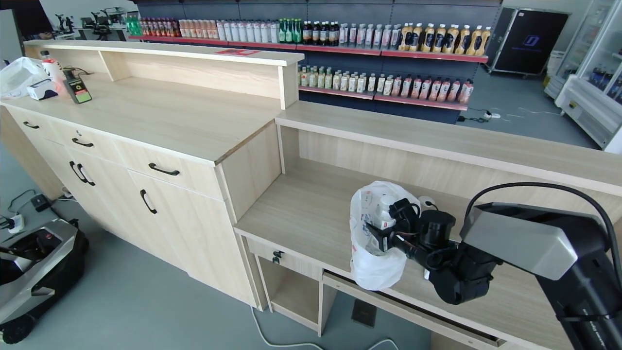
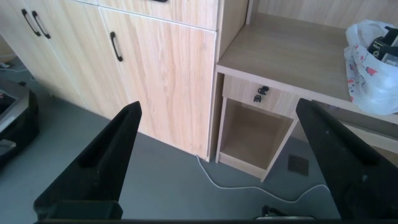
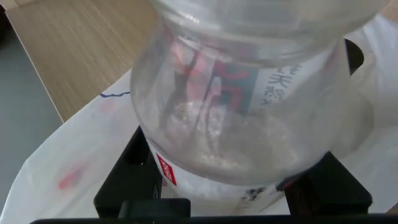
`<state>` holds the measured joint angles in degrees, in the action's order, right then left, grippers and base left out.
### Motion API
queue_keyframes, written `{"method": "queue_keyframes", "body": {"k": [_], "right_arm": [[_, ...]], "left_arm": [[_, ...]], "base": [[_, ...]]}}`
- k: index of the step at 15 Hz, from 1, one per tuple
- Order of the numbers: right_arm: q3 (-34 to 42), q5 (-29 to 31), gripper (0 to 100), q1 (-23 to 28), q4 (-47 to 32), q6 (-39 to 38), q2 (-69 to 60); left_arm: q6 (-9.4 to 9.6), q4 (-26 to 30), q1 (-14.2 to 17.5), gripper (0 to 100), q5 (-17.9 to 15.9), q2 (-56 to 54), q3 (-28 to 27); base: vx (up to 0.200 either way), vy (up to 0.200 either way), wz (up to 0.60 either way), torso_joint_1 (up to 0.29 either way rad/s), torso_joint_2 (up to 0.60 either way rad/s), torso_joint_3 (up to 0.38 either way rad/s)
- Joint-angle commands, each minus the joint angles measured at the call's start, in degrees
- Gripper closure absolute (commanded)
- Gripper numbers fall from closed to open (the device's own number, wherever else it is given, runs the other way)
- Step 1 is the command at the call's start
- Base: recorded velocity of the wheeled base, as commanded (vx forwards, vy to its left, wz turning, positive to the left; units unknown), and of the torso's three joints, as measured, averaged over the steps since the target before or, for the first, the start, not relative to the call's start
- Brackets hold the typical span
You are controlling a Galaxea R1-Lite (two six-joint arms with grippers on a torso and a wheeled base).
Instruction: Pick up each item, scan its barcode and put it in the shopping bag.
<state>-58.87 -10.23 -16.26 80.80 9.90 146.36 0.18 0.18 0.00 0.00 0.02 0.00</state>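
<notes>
Black fingers of the right pincer (image 1: 384,229) are clamped on either side of a clear plastic bottle with a printed label (image 1: 385,213), holding it inside the mouth of a white plastic shopping bag (image 1: 373,265), right of centre in the head view. The left pincer (image 2: 217,106) hangs with its two fingers wide apart and nothing between them, over grey floor (image 2: 155,180) in front of pale cabinet doors (image 2: 168,74). The shopping bag stands on the low light-wood counter (image 1: 301,209), at its front edge, with its belly bulging a little over that edge. Bare wood runs from the bag toward the frame's left, up to the side wall of a taller light-wood counter (image 1: 170,116), and a raised ledge (image 1: 437,141) closes the back. At upper left on the taller counter lie a crumpled white bag (image 1: 17,75), a small white box (image 1: 41,90) and a dark handheld terminal (image 1: 77,90). Red-edged shelves of bottled drinks (image 1: 388,48) run across the top, and glass-door coolers (image 1: 593,73) stand at upper right. Open grey floor fills the lower left, with a white cable (image 1: 272,340) trailing beneath the low counter
</notes>
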Motion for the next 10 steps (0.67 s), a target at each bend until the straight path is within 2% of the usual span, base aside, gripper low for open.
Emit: {"method": "queue_keyframes", "body": {"k": [1, 10], "right_arm": [[-1.95, -0.06, 100, 0.00, -0.03, 0.12, 3.14], [-1.51, -0.06, 100, 0.27, -0.03, 0.65, 5.43]], "left_arm": [[-0.01, -0.01, 0.00, 0, 0.00, -0.02, 0.00], [0.08, -0.01, 0.00, 0, 0.00, -0.02, 0.00]], "base": [[0.000, 0.000, 0.00, 0.000, 0.00, 0.000], [0.000, 0.000, 0.00, 0.000, 0.00, 0.000]]}}
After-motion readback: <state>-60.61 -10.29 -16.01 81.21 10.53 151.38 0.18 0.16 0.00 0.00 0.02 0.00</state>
